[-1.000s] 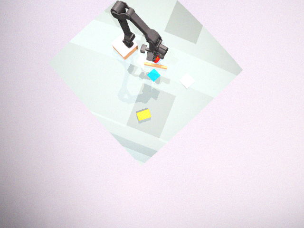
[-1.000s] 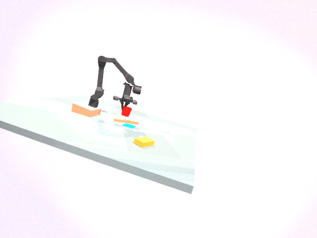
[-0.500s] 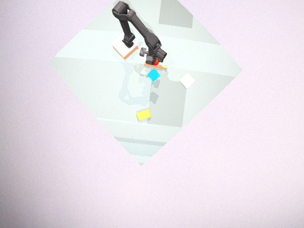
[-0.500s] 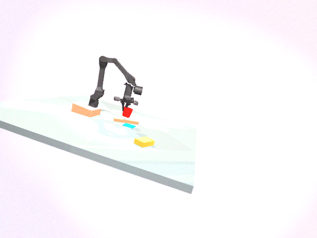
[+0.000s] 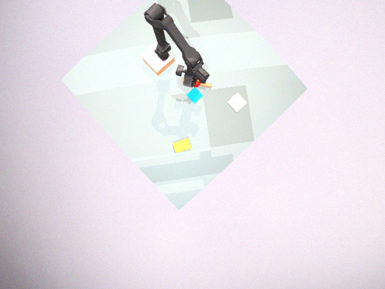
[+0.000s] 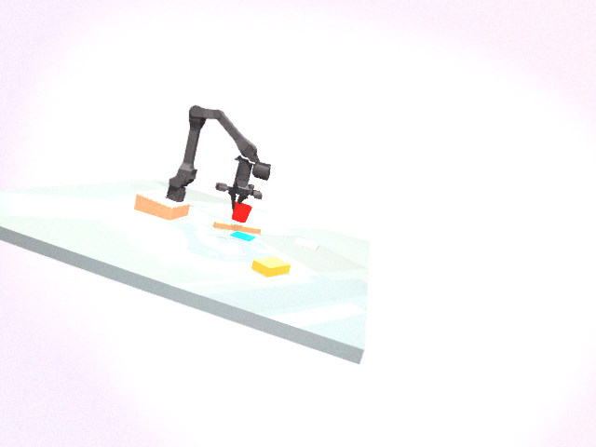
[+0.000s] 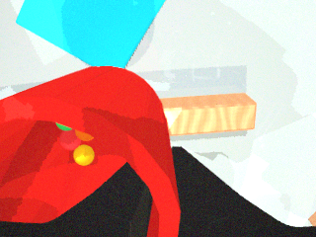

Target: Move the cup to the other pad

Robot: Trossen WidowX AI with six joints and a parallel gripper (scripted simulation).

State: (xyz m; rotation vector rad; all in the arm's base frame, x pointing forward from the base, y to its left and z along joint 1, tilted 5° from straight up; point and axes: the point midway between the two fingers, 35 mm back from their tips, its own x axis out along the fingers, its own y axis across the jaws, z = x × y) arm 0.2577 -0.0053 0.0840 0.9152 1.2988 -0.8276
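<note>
My gripper (image 6: 242,200) is shut on the rim of a red cup (image 5: 196,84) (image 6: 240,211) (image 7: 86,142) and holds it upright in the air. Marbles (image 7: 83,154), yellow, orange and green, lie at the cup's bottom in the wrist view. The cup hangs over a thin orange bar (image 5: 207,85) (image 6: 237,227) (image 7: 211,115). A cyan pad (image 5: 195,95) (image 6: 242,236) (image 7: 99,10) lies flat just beyond the bar. A white pad (image 5: 236,102) (image 6: 306,243) lies farther to the right.
A yellow block (image 5: 181,145) (image 6: 271,265) stands near the front of the table (image 6: 202,300). The arm's base sits on an orange-sided white block (image 5: 157,63) (image 6: 161,207) at the back left.
</note>
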